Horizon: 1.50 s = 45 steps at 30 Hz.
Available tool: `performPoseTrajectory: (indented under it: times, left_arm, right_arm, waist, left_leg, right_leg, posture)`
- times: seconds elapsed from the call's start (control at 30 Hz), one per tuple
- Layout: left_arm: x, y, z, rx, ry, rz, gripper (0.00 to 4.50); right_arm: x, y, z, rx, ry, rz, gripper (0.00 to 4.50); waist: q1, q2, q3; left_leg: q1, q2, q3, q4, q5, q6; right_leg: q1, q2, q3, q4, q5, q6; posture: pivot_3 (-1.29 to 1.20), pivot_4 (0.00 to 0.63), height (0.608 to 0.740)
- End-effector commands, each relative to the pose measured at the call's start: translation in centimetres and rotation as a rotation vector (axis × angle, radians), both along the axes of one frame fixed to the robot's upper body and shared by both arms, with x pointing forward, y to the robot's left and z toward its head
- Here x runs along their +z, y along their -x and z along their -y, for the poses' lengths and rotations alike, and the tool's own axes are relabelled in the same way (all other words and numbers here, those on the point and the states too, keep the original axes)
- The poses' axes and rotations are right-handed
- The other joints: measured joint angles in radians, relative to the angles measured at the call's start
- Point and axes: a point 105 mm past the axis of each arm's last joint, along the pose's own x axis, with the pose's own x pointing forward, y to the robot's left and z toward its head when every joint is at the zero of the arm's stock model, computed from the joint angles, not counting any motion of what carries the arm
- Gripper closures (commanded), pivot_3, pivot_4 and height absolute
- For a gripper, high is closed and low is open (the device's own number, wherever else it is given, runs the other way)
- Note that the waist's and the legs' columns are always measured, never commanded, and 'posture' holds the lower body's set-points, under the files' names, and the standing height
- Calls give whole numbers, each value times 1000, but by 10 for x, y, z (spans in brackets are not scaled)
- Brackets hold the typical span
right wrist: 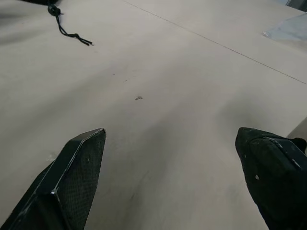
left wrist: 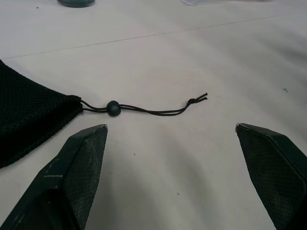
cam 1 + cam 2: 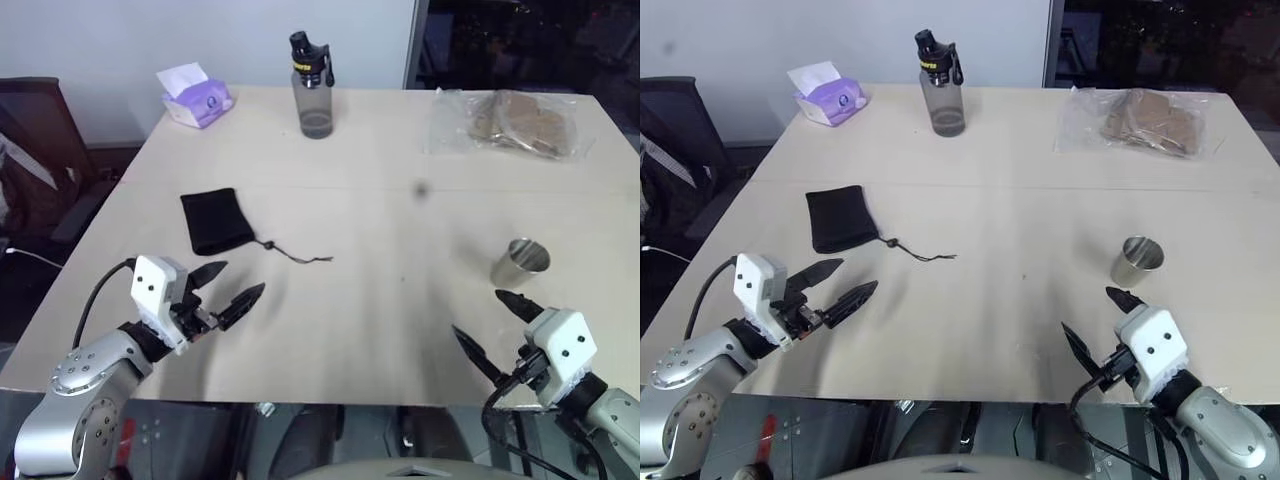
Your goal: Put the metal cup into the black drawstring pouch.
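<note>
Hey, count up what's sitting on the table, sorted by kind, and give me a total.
Drink containers: 2, the metal cup and the grey water bottle
Fabric bags: 1, the black drawstring pouch
Tissue packs: 1, the purple tissue pack
Plastic bags: 1, the clear plastic bag with brown contents
Total: 5

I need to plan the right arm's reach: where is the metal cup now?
In the head views the metal cup stands upright on the table's right side, just beyond the open right gripper, with the bagged food farther back.
</note>
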Motion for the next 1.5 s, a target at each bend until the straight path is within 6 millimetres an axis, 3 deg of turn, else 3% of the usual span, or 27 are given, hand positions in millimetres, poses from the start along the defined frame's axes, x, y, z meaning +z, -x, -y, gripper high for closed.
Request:
performPoseTrajectory:
  times: [0.03,0.17,0.2,0.33,0.6,0.9,1.03,1.23,1.33,1.5]
  left_arm:
    - [9,-10,-12,57,-96,66,67]
    - [15,-43,-39,222,-342,120,67]
    - [15,-48,-46,235,-469,137,67]
    - [15,-61,-52,190,-726,181,67]
    - [4,-78,-58,121,-959,200,67]
    - [6,-103,-53,131,-999,270,67]
    - [-3,-110,-42,78,-995,255,1313]
    - [-1,-117,-35,54,-919,215,4344]
    - [0,-119,-33,49,-829,163,4435]
    - [19,-114,-8,-8,-437,45,4435]
  right_arm:
    - [13,-3,-10,95,-38,81,0]
    - [38,-5,-39,382,-94,185,0]
    - [43,-2,-46,451,-91,199,0]
    - [45,2,-59,604,-53,191,0]
    - [53,0,-66,643,-29,203,0]
    - [54,-2,-62,582,-36,192,0]
    - [52,-5,-60,557,-31,184,0]
    - [49,-10,-55,479,-15,184,0]
    - [48,-13,-50,410,-3,189,0]
    - [55,-23,-26,213,36,168,0]
  waist:
    - [1,0,0]
    - [-1,0,1]
    - [0,0,1]
    - [1,-1,1]
    - [6,-3,2]
    - [20,-4,3]
    - [19,-4,3]
    - [19,-4,3]
    - [18,-4,3]
    - [18,-4,3]
  left_leg:
    - [0,0,0,-1,0,1]
    - [0,1,2,-7,3,5]
    - [1,1,2,-7,3,5]
    - [1,1,3,-10,3,5]
    - [0,1,3,-10,3,5]
    - [0,1,3,-10,3,5]
    - [0,0,3,-10,3,5]
    - [0,0,3,-10,3,5]
    - [1,0,3,-10,3,5]
    - [0,0,3,-8,3,5]
  right_leg:
    - [0,0,-1,0,0,0]
    - [-1,5,-3,-4,1,0]
    - [-1,5,-3,-4,1,0]
    - [-1,5,-3,-6,1,1]
    - [-2,4,-3,-7,3,5]
    - [-2,4,-3,-7,3,5]
    - [-2,4,-3,-6,4,6]
    - [-2,5,-3,-6,4,6]
    - [-2,5,-3,-6,4,6]
    - [-2,5,-3,-5,4,6]
  posture:
    - [0,150,740]
    - [0,150,740]
    - [0,150,740]
    - [0,150,740]
    - [0,150,740]
    - [0,150,740]
    - [0,150,740]
    - [0,150,740]
    - [0,150,740]
    - [0,150,740]
